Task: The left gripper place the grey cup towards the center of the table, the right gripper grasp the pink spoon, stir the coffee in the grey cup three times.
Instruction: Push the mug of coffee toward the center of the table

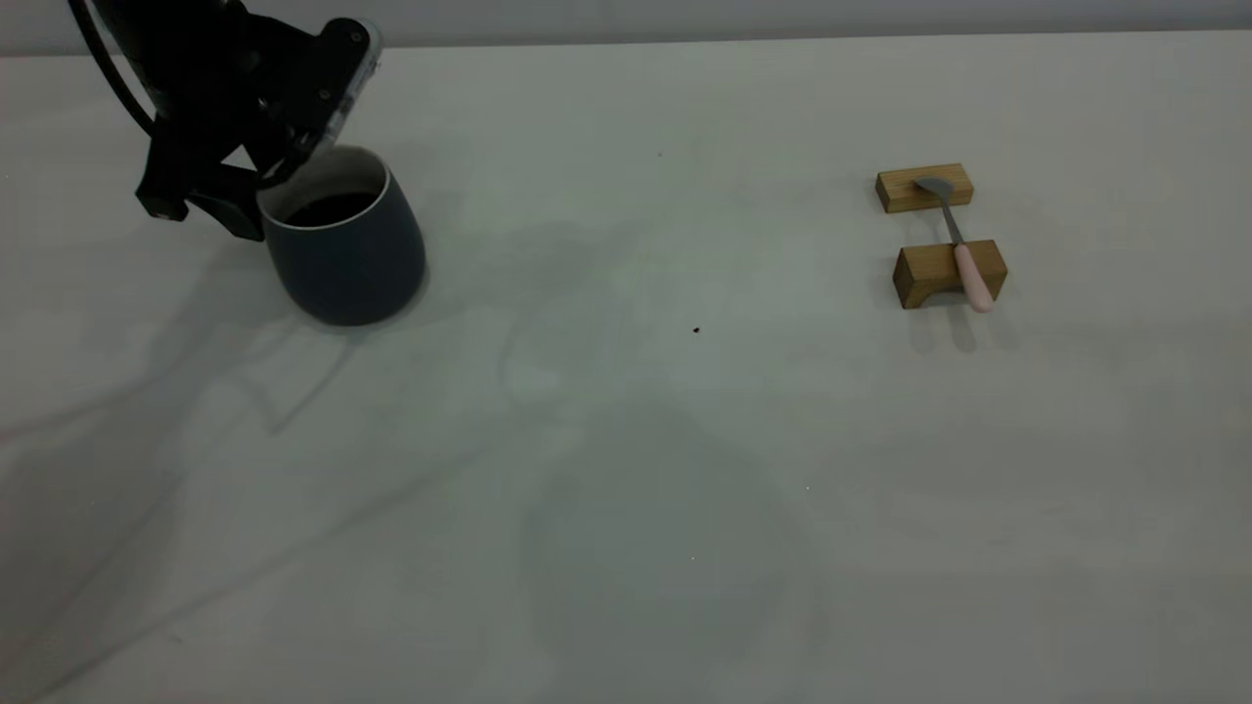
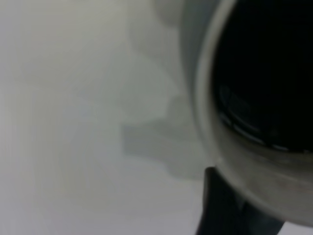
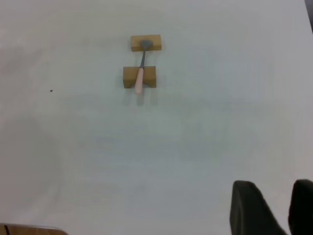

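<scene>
The grey cup (image 1: 347,259) stands at the table's (image 1: 636,469) far left, upright, with dark coffee (image 1: 328,207) inside. My left gripper (image 1: 262,194) is closing on its rim at the side away from the centre; the handle is hidden there. In the left wrist view the cup's white rim (image 2: 208,117) and coffee (image 2: 269,68) fill the right of the frame, with one black finger (image 2: 220,210) outside the wall. The pink spoon (image 1: 963,252) lies across two wooden blocks at the right, also visible as the spoon (image 3: 140,74) far from my right gripper (image 3: 273,191), which is open and holds nothing.
Two tan wooden blocks (image 1: 924,188) (image 1: 944,274) carry the spoon, bowl on the farther one, pink handle over the nearer one. A small dark speck (image 1: 695,330) lies near the table's middle. Wide bare surface separates cup and spoon.
</scene>
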`<act>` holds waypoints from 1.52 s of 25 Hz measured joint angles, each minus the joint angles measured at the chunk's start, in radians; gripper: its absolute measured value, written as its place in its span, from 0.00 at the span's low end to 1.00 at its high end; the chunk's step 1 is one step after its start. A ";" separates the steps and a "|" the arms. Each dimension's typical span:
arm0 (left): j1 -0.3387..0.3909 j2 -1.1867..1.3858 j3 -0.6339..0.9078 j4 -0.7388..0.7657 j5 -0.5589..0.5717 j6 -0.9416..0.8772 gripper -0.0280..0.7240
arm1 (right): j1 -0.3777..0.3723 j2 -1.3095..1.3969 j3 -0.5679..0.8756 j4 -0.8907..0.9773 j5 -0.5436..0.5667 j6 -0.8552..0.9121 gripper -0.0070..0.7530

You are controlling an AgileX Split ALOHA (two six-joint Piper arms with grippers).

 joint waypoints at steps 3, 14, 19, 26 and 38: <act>-0.014 0.000 0.000 0.001 0.025 -0.022 0.64 | 0.000 0.000 0.000 0.000 0.000 0.000 0.32; -0.107 0.000 -0.018 -0.001 0.057 -0.145 0.31 | 0.000 0.000 0.000 0.000 0.000 0.000 0.32; -0.167 0.000 -0.018 -0.001 0.053 -0.173 0.31 | 0.000 0.000 0.000 0.000 0.000 0.000 0.32; -0.250 0.000 -0.018 -0.009 0.012 -0.266 0.31 | 0.000 0.000 0.000 0.000 0.000 0.000 0.32; -0.337 0.023 -0.024 -0.042 -0.049 -0.343 0.32 | 0.000 0.000 0.000 0.000 0.000 0.000 0.32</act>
